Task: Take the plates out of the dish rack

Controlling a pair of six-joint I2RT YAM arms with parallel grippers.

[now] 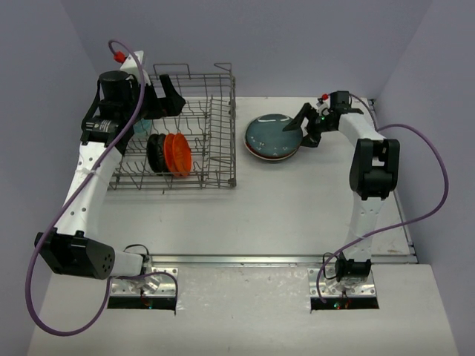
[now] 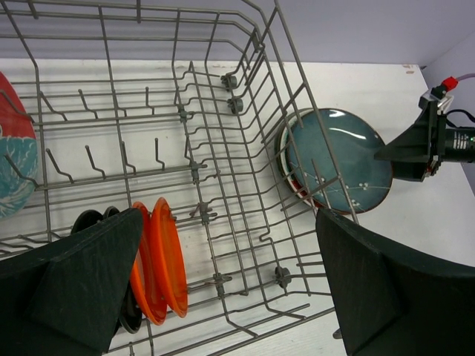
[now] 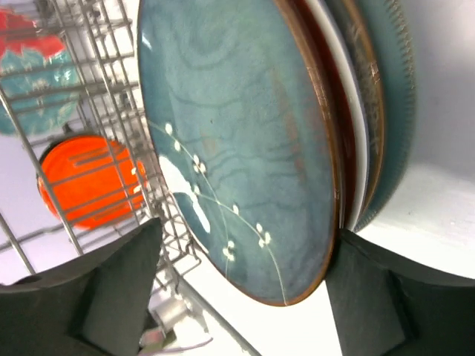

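Observation:
The dish rack (image 1: 231, 141) stands at the left of the table. Two orange plates (image 1: 178, 153) and two black ones (image 1: 156, 153) stand on edge in its front row; they show as orange plates (image 2: 159, 259) in the left wrist view. A red plate with a teal floral centre (image 2: 15, 159) stands at the rack's far left. My left gripper (image 1: 167, 100) hangs open above the rack, holding nothing. A dark teal plate (image 1: 272, 135) tops a stack on the table right of the rack. My right gripper (image 1: 303, 130) is open, its fingers either side of that plate's (image 3: 237, 148) rim.
The stack under the teal plate shows red, white and grey-blue rims (image 3: 371, 133). The rack's right wall (image 2: 297, 148) stands close to the stack. A purple cable (image 1: 438, 185) loops off the table's right side.

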